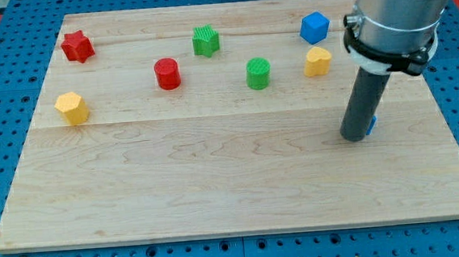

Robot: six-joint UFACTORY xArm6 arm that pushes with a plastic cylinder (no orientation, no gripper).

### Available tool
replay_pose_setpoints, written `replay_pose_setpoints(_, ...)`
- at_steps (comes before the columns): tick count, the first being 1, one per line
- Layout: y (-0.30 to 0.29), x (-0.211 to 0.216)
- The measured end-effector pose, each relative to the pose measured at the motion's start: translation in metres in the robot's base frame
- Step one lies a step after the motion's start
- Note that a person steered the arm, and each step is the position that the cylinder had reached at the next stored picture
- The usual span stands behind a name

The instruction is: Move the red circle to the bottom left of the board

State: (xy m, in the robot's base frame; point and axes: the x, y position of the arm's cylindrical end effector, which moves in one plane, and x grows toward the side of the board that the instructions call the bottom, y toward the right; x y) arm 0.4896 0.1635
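Observation:
The red circle (167, 74) is a short red cylinder in the upper left-middle of the wooden board (217, 186). My tip (353, 138) rests on the board at the view's right, far right of and below the red circle. A blue block (371, 125) is mostly hidden right behind the rod, touching or nearly touching it.
A red star (77, 47) sits at top left, a yellow hexagon (72, 108) at left. A green star-like block (205, 41) and a green cylinder (258, 73) lie mid-top. A blue cube (314, 27) and a yellow block (317, 61) lie top right.

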Motion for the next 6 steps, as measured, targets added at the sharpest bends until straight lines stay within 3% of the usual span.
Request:
replay_pose_setpoints(1, -0.002, 0.004)
replay_pose_setpoints(4, -0.218, 0.017)
replay_pose_setpoints(6, -0.287, 0.009)
